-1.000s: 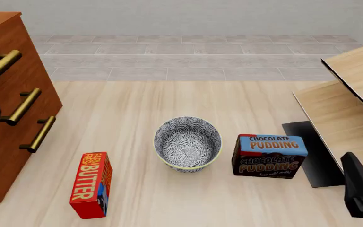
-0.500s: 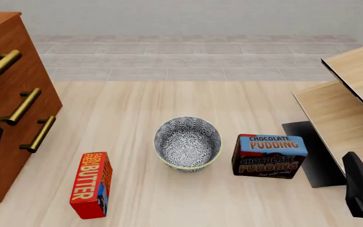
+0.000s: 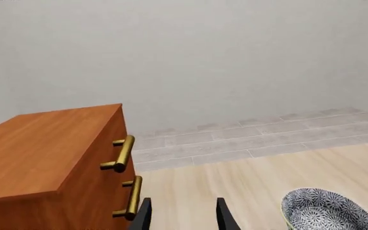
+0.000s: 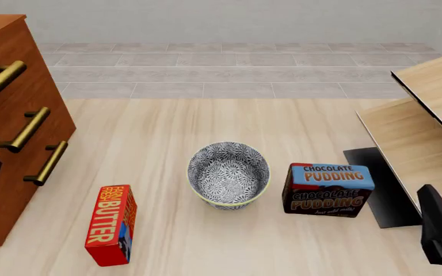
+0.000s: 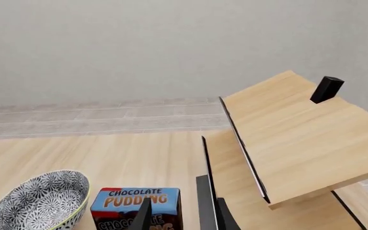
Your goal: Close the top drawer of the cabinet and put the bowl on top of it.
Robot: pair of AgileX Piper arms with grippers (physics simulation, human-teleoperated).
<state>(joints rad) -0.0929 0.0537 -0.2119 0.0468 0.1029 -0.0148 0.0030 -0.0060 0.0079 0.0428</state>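
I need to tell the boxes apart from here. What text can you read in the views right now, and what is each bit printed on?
"BUTTER", large yellow letters, on the red butter box.
"FARM FRESH", smaller, beside it on the same box; only just legible.
"CHOCOLATE PUDDING", on the blue top of the pudding box.
"CHOCOLATE PUDDING", again on its brown front face.
A small white line under that: too small to read.
The bowl and the cabinet carry no text.

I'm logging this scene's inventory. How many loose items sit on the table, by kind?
Bowls: 1, the blue-and-white bowl
Food boxes: 2, the butter box and the chocolate pudding box
Total: 3
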